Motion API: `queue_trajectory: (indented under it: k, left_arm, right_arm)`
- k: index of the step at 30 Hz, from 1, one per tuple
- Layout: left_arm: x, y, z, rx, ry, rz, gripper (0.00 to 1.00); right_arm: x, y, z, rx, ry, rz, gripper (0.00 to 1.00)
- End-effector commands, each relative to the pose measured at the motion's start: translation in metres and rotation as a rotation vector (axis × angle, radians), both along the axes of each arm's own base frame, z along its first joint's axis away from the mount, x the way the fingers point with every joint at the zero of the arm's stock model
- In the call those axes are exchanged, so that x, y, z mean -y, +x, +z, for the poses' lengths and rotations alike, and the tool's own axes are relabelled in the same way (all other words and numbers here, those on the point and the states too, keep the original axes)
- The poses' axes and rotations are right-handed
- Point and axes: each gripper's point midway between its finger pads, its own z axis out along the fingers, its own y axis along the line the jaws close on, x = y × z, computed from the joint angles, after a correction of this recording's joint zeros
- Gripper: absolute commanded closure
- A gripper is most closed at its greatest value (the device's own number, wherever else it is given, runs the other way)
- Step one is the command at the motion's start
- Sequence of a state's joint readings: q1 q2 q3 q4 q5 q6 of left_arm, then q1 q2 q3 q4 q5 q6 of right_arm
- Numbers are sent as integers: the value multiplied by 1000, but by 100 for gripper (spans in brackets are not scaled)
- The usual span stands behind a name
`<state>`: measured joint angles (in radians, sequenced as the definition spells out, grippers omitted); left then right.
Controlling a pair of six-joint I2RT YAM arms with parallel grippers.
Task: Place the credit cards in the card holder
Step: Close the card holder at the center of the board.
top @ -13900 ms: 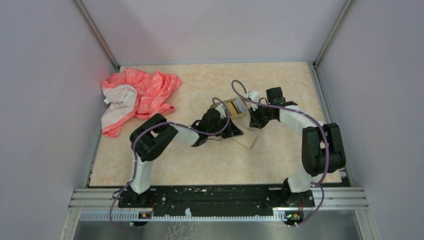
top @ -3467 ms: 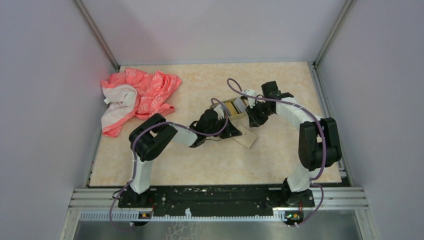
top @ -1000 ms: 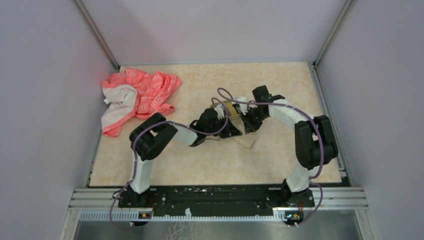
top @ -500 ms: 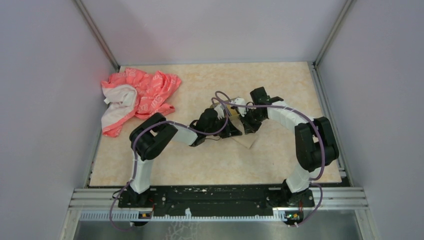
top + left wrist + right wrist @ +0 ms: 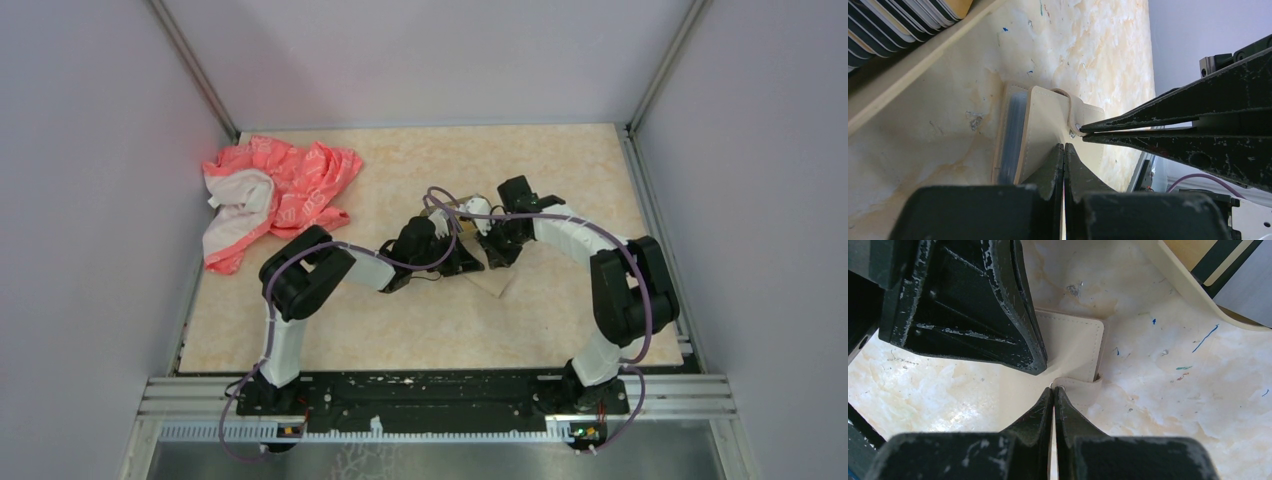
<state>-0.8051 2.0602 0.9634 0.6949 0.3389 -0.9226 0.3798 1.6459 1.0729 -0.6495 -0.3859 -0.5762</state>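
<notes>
A tan stitched sleeve with a snap strap lies on the table, and a blue card edge shows inside it. My left gripper is shut and its tips press on the sleeve's flap. My right gripper is shut on the end of the snap strap, which curls up from the sleeve. The two grippers meet tip to tip. The card holder tin stands just beyond, with several striped credit cards on edge in it. It also shows in the right wrist view.
A pink and white cloth lies bunched at the far left of the table. Purple-grey walls close in three sides. In the top view the right wrist covers most of the tin.
My right arm has shifted only slightly, close by the sleeve beside my left gripper. The left arm has stayed in place.
</notes>
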Motion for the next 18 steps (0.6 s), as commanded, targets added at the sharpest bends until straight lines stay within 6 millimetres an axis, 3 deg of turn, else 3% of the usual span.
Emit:
queue_trajectory:
  k: [1, 18]
  left_arm:
    - [-25, -11, -65, -99, 187, 24, 100]
    - [-24, -11, -64, -96, 185, 24, 100]
  right_arm:
    - [-12, -12, 10, 4, 38, 43, 100]
    - [-3, -26, -16, -28, -63, 68, 100]
